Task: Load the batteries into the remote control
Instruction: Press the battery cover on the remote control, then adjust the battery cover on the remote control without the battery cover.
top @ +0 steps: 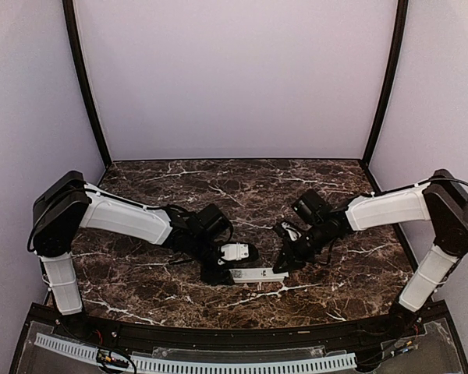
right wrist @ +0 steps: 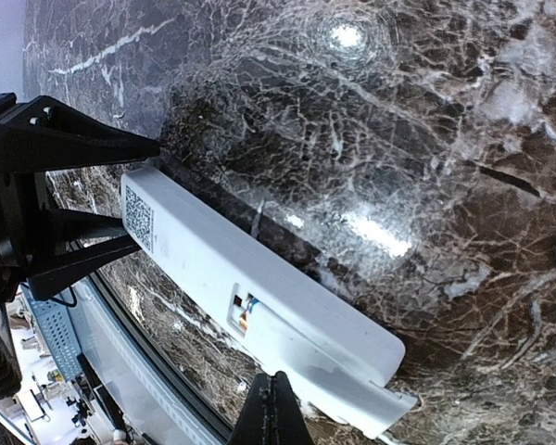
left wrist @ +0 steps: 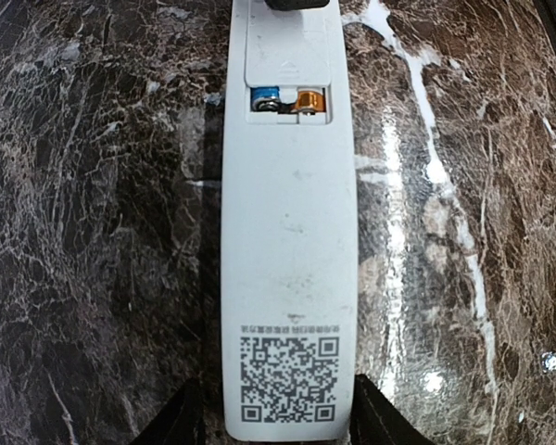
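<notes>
Remote control [left wrist: 287,269] lies flat on the marble table [top: 242,187], back face up, QR label at the left end. Left hand [left wrist: 276,417] straddles that end with fingers [left wrist: 181,422] close on both sides, can't tell if clamped. Recess is partly uncovered, showing a blue battery [left wrist: 264,98] inside. Grey cover [left wrist: 287,42] sits partly over the recess. Right hand [right wrist: 273,408] is closed and empty, tips at the cover's end.

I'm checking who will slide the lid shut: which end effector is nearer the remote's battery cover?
Right. The right end effector, shut, sits at the battery cover end of the remote control; the left end effector straddles the opposite, QR-code end.
</notes>
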`<control>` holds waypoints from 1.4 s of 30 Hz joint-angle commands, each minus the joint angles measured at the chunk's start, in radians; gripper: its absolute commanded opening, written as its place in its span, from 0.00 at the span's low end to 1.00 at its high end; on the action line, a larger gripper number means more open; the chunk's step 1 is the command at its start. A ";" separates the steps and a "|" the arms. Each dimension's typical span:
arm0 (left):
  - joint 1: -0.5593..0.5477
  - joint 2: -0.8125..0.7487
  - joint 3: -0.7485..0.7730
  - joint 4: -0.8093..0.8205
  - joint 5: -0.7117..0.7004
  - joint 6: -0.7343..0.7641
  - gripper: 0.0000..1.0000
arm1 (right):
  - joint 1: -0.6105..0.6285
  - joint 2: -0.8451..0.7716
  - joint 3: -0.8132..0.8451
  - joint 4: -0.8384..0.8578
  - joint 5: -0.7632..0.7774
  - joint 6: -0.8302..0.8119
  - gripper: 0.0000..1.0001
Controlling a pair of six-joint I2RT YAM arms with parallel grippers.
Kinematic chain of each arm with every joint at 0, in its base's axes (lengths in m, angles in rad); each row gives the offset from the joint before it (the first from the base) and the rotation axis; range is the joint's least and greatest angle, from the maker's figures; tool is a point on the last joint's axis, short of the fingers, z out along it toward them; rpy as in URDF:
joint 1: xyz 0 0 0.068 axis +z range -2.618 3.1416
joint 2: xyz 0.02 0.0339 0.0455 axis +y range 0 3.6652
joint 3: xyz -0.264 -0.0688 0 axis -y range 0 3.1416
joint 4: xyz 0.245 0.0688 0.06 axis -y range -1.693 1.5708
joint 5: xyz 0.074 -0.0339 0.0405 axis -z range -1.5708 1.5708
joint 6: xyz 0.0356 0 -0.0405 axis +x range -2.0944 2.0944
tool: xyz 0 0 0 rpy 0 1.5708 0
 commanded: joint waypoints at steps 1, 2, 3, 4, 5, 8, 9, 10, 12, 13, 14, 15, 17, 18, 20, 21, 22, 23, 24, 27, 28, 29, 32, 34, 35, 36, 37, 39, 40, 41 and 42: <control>0.003 -0.010 -0.005 -0.047 0.011 -0.009 0.51 | 0.010 0.032 0.013 0.057 -0.006 -0.002 0.00; 0.002 -0.010 -0.004 -0.048 0.011 -0.009 0.51 | 0.010 0.039 0.009 0.056 -0.001 0.000 0.00; 0.002 -0.009 -0.005 -0.050 0.010 -0.009 0.51 | 0.010 0.045 0.004 0.055 0.006 -0.001 0.00; 0.001 -0.009 -0.005 -0.049 0.011 -0.009 0.51 | 0.010 0.052 0.001 0.051 0.012 -0.001 0.00; 0.002 -0.007 -0.005 -0.051 0.010 -0.009 0.51 | 0.010 0.060 -0.003 0.043 0.022 -0.003 0.00; 0.002 -0.005 -0.002 -0.055 0.010 -0.008 0.51 | 0.010 0.077 -0.011 0.015 0.049 -0.011 0.00; 0.003 -0.004 -0.002 -0.055 0.009 -0.008 0.51 | 0.009 0.082 -0.013 0.010 0.056 -0.013 0.00; 0.003 -0.004 0.000 -0.056 0.011 -0.008 0.51 | 0.010 0.086 -0.016 0.003 0.063 -0.015 0.00; 0.003 -0.003 -0.001 -0.058 0.011 -0.010 0.51 | 0.009 0.092 -0.017 -0.011 0.076 -0.021 0.00; 0.003 -0.003 -0.001 -0.059 0.012 -0.010 0.51 | 0.010 0.093 -0.016 -0.018 0.082 -0.024 0.00; 0.003 -0.003 -0.002 -0.060 0.012 -0.010 0.50 | 0.010 0.092 -0.014 -0.027 0.087 -0.026 0.00; 0.003 -0.002 -0.001 -0.061 0.014 -0.010 0.50 | 0.010 0.091 -0.007 -0.037 0.093 -0.030 0.00; 0.002 -0.001 -0.002 -0.062 0.017 -0.010 0.49 | 0.010 0.088 0.015 -0.047 0.087 -0.040 0.00; 0.003 0.001 -0.001 -0.062 0.019 -0.009 0.47 | 0.010 0.083 0.030 -0.049 0.073 -0.047 0.00; 0.002 0.004 0.000 -0.063 0.023 -0.009 0.45 | 0.010 0.065 0.059 -0.048 0.045 -0.054 0.00; 0.003 0.006 0.000 -0.063 0.024 -0.008 0.45 | 0.010 0.055 0.074 -0.051 0.034 -0.056 0.00; 0.002 0.009 0.000 -0.065 0.025 -0.008 0.43 | 0.010 0.043 0.088 -0.053 0.026 -0.058 0.00; 0.002 0.010 0.001 -0.068 0.024 -0.008 0.43 | 0.010 0.033 0.101 -0.056 0.019 -0.058 0.00; 0.002 0.011 0.001 -0.068 0.024 -0.006 0.42 | 0.010 0.024 0.113 -0.061 0.014 -0.057 0.00; 0.002 0.014 0.003 -0.073 0.026 -0.006 0.41 | 0.009 0.002 0.137 -0.082 0.006 -0.061 0.00; 0.002 0.016 0.004 -0.074 0.027 -0.006 0.41 | 0.010 -0.007 0.142 -0.098 0.015 -0.060 0.00; 0.003 0.016 0.005 -0.076 0.029 -0.007 0.40 | 0.009 -0.018 0.145 -0.120 0.044 -0.057 0.00; 0.003 0.018 0.007 -0.078 0.040 -0.010 0.39 | -0.007 -0.049 0.132 -0.203 0.157 -0.038 0.00; 0.002 0.021 0.011 -0.078 0.046 -0.013 0.38 | -0.014 -0.067 0.116 -0.270 0.262 -0.018 0.00; 0.003 0.024 0.013 -0.078 0.048 -0.014 0.37 | -0.015 -0.071 0.110 -0.297 0.312 -0.008 0.00; 0.003 0.026 0.019 -0.080 0.053 -0.016 0.36 | -0.015 -0.072 0.108 -0.324 0.356 -0.002 0.00; 0.003 0.033 0.022 -0.082 0.058 -0.020 0.35 | -0.015 -0.069 0.106 -0.343 0.383 0.002 0.00; 0.002 0.040 0.034 -0.084 0.074 -0.026 0.35 | -0.014 -0.060 0.104 -0.366 0.413 0.008 0.00; 0.002 0.043 0.040 -0.088 0.080 -0.027 0.35 | -0.013 -0.054 0.105 -0.373 0.422 0.011 0.00; 0.002 0.049 0.044 -0.091 0.083 -0.031 0.35 | -0.005 -0.047 0.107 -0.386 0.448 0.014 0.00; 0.003 0.055 0.051 -0.096 0.086 -0.035 0.34 | 0.002 -0.042 0.115 -0.401 0.472 0.017 0.00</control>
